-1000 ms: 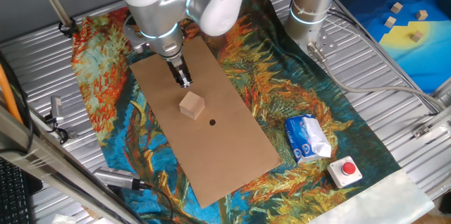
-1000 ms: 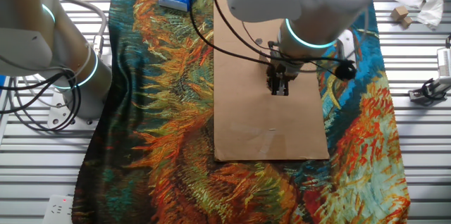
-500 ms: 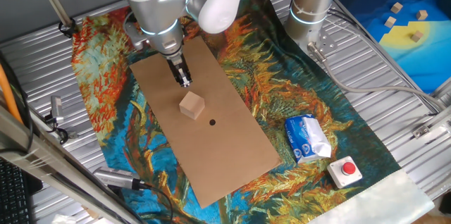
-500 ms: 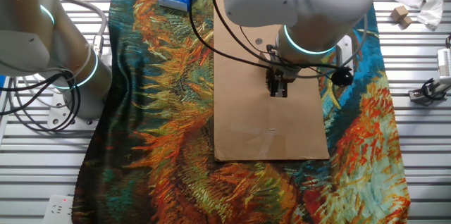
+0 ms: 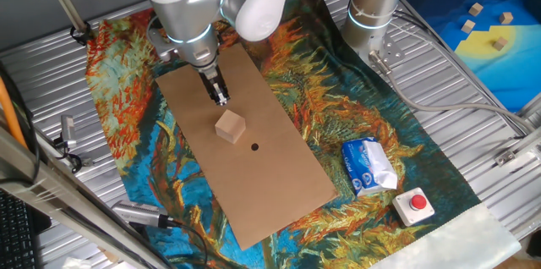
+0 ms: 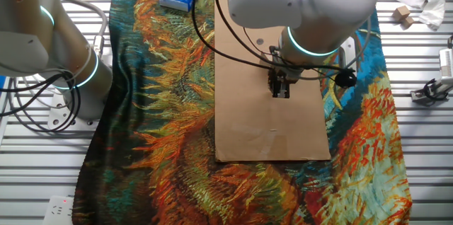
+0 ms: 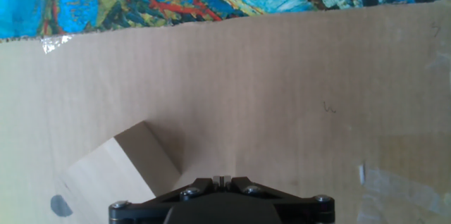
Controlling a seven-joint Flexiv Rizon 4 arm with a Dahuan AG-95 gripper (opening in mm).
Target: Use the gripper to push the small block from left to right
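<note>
My gripper (image 5: 221,98) hangs over the cardboard sheet (image 5: 279,176), its jaws pressed together into one narrow tip. The small block (image 5: 229,125) lies on this sheet just beside my tip — not touching it, near a dark dot (image 5: 254,145).

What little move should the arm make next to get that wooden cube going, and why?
Probably lower and ease the gripper toward the small block. The tip sits just behind the block on the cardboard sheet with a small gap between them, so it looks not yet in contact. In the hand view the block lies off to the left.
</note>
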